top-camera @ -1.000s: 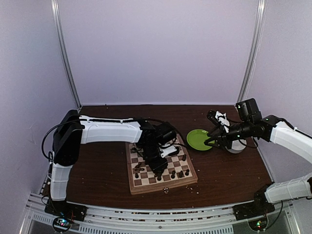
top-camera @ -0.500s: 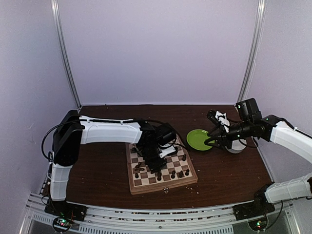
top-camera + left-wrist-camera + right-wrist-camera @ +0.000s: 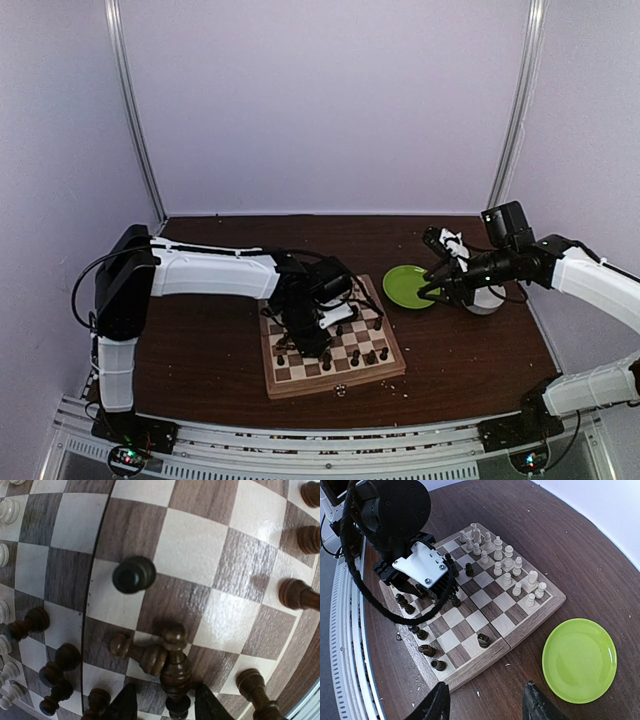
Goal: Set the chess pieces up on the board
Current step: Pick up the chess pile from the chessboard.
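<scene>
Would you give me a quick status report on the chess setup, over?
Left gripper open over board, dark piece between its fingers, gap showing. Right gripper open, empty, near green plate. Second dark piece lying right beside the first.

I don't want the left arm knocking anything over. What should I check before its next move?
1. Dark piece upright inside left gripper: ok.
2. Jaws clamped on it: cannot tell.
3. Neighbouring dark piece standing: not ok, it lies on its side right beside.
4. Right gripper off the board: ok, open and empty near the green plate.
5. Pale pieces upright: ok, as far as visible.
</scene>
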